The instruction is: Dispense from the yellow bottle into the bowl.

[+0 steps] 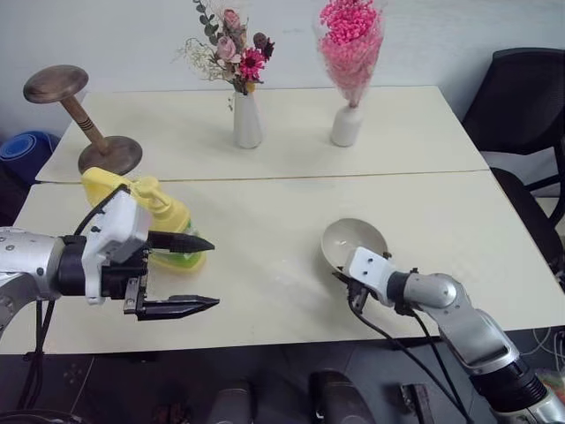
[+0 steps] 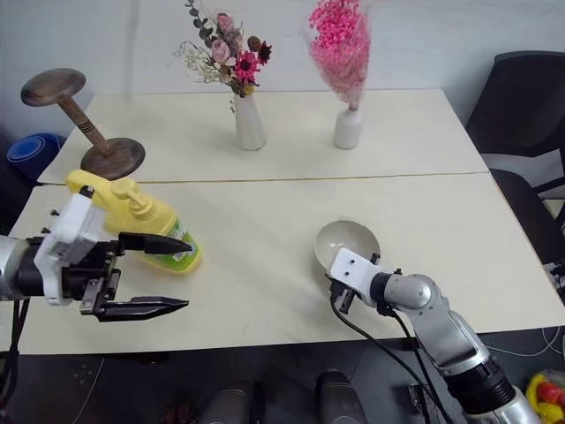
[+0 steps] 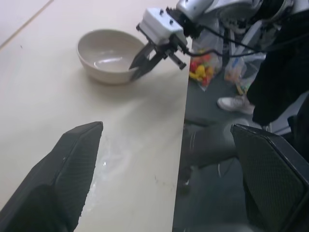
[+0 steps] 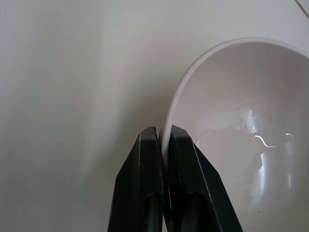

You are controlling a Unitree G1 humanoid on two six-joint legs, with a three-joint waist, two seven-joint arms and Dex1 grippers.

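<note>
1. The right gripper (image 4: 164,145) has its two black fingers pinched on the near rim of the bowl (image 1: 355,240), one finger inside and one outside.
2. The bowl sits on the cream table (image 1: 265,221) near the front edge, to the robot's right (a wet glint shows in its bottom).
3. The left gripper (image 1: 205,272) hangs with its fingers spread wide, holding nothing, just in front of the yellow bottle (image 1: 154,212).
4. The bottle stands upright at the table's left, near a round wooden stand (image 1: 84,119).
5. Two white vases (image 1: 247,119) of flowers stand at the back.
</note>
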